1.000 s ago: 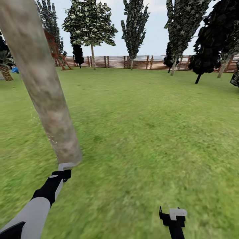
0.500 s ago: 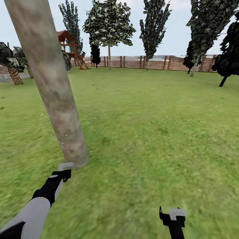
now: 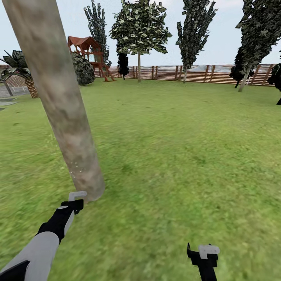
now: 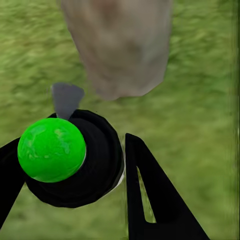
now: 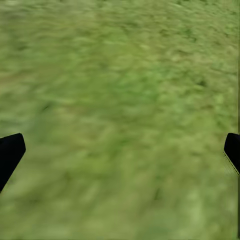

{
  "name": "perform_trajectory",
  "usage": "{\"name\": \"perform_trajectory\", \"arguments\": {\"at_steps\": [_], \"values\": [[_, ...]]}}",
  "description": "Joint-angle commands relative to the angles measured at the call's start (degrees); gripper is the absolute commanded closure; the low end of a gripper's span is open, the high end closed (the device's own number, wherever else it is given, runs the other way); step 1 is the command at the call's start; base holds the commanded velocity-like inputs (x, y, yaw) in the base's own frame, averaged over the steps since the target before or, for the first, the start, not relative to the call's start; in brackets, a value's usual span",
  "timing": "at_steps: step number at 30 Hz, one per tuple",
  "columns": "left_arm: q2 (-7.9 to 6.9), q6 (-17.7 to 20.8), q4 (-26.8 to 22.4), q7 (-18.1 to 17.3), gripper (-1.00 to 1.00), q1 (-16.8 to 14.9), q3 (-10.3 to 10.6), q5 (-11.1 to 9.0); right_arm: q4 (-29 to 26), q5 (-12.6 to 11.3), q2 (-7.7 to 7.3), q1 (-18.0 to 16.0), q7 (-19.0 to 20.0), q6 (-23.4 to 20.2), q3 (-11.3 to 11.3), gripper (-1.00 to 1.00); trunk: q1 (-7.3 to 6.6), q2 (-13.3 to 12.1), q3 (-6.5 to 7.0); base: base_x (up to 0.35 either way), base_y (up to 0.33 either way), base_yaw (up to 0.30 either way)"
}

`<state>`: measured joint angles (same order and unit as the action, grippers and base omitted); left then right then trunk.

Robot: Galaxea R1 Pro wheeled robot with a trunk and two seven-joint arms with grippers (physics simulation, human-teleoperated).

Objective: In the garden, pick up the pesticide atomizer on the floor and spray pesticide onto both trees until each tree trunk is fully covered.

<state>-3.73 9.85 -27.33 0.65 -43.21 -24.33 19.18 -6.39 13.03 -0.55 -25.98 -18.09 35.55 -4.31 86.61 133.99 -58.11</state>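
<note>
A thick pale grey-brown tree trunk (image 3: 58, 97) leans across the left of the head view and meets the lawn (image 3: 175, 156) just beyond my left gripper (image 3: 74, 200). That gripper is shut on the pesticide atomizer (image 4: 75, 155), a black body with a bright green round cap (image 4: 50, 149). Its grey nozzle (image 4: 66, 98) points at the trunk's base (image 4: 120, 50). A few pale specks of pesticide (image 3: 78, 168) show low on the bark. My right gripper (image 3: 203, 251) hangs open over bare grass (image 5: 120, 100).
A brown slat fence (image 3: 203, 74) closes the far side of the garden. Other trees (image 3: 139, 31) stand along it, with one leaning trunk (image 3: 245, 78) at the right. A red-roofed play tower (image 3: 88, 48), a round bush (image 3: 82, 69) and a palm (image 3: 23, 70) stand at the far left.
The whole view has swung left: fence and far trees slid right in the picture, the near trunk much less, and the play tower, bush and palm came further into view. Both arms keep their places in the picture.
</note>
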Motion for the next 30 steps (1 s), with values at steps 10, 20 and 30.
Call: {"name": "perform_trajectory", "arguments": {"at_steps": [10,20,30], "values": [[0.04,0.3,-0.1,0.0,1.00,0.0,-0.2,0.3,0.1,0.6,0.02,0.0,-0.2,0.1,-0.4,-1.00,0.01,0.0,-0.05,0.053,-0.251,0.019],[0.04,0.3,-0.2,0.0,1.00,0.0,-0.3,0.3,0.1,0.6,0.02,0.0,-0.1,0.1,-0.4,-1.00,0.01,0.0,-0.05,0.038,-0.269,0.254],[0.04,0.3,-0.1,0.0,1.00,0.0,-0.3,0.3,0.1,0.6,0.02,0.0,-0.1,0.1,-0.4,-1.00,0.01,0.0,-0.05,0.161,-0.245,0.274]]}}
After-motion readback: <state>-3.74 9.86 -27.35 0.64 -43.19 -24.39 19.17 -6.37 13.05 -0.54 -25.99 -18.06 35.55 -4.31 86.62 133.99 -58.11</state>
